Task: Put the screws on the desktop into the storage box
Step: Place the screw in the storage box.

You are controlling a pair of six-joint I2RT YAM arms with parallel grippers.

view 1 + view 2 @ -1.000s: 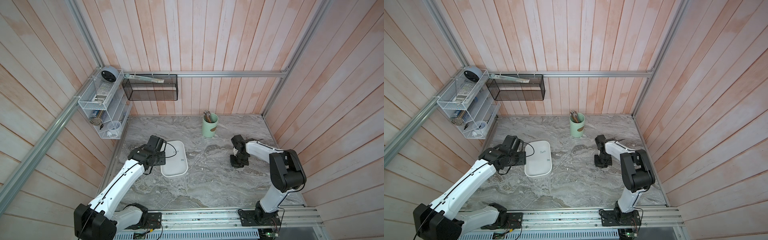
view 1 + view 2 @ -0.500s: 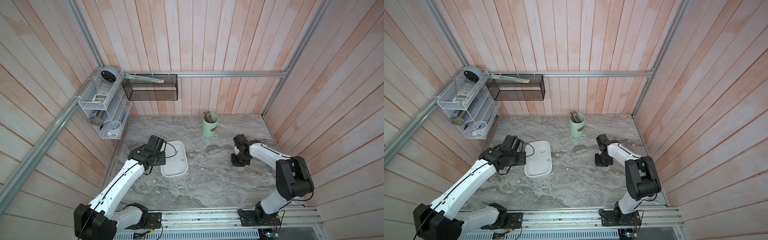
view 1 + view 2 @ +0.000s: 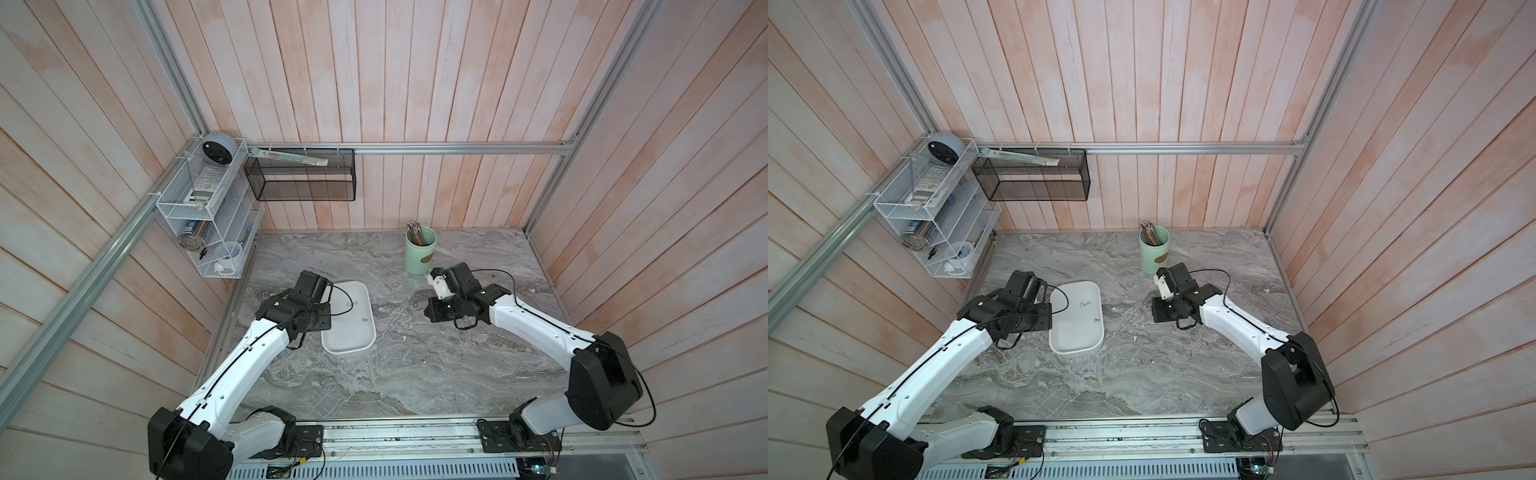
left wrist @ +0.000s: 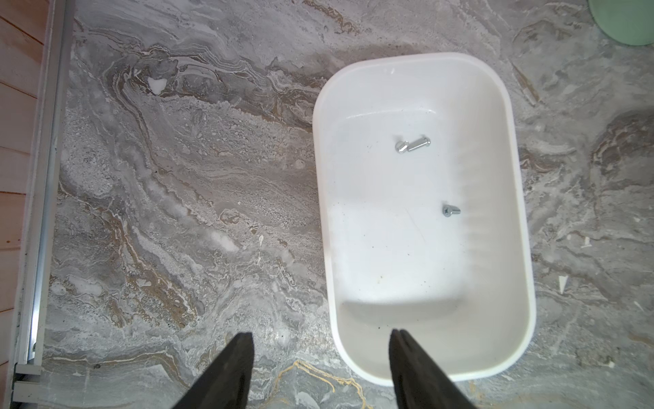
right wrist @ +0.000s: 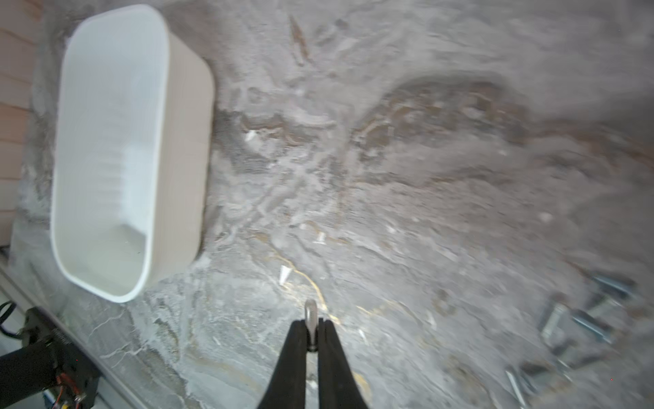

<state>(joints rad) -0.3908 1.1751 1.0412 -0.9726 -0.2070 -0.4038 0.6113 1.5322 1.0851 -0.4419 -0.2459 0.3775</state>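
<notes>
The white storage box lies left of centre on the marble desktop. Its floor holds a pair of touching screws and one single screw. My left gripper is open at the box's near left corner, one finger over the rim and one over the desktop. Right of the box, my right gripper hangs above the desktop, shut on a small silvery screw that sticks out past its tips. Several loose screws lie blurred to the right of it.
A pale green cup of brown sticks stands at the back, close to my right wrist. A black mesh basket and a white wire rack hang on the walls. Metal rails edge the desktop.
My right gripper has moved left across the desktop towards the storage box, still shut on the screw. The left arm has not moved.
</notes>
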